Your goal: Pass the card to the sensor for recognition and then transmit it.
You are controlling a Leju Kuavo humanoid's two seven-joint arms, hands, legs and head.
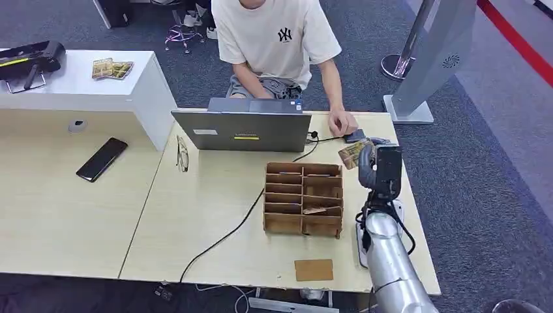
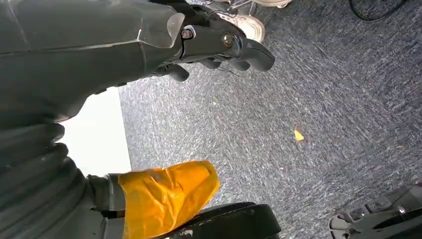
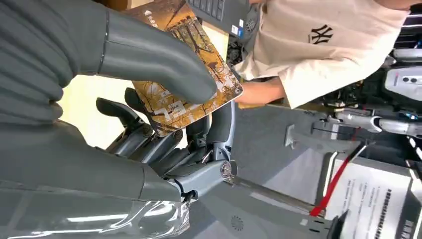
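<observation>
My right hand [image 1: 377,167] is raised over the table's far right corner and holds a brown patterned card [image 1: 352,154]. In the right wrist view the thumb [image 3: 149,55] presses the card [image 3: 171,107] against the fingers [image 3: 219,124] beneath it. The card hovers just in front of a small dark sensor [image 1: 356,136] with a cable. A person's hand [image 1: 342,122] rests beside that sensor. My left hand [image 2: 219,45] hangs over the carpet and holds nothing.
A wooden slotted organizer [image 1: 303,199] stands left of my right arm, and behind it a grey laptop [image 1: 251,128]. A tan card [image 1: 313,269] lies near the front edge. Glasses [image 1: 182,154] and a phone [image 1: 102,158] lie to the left. A person in a white shirt [image 3: 318,45] sits across the table.
</observation>
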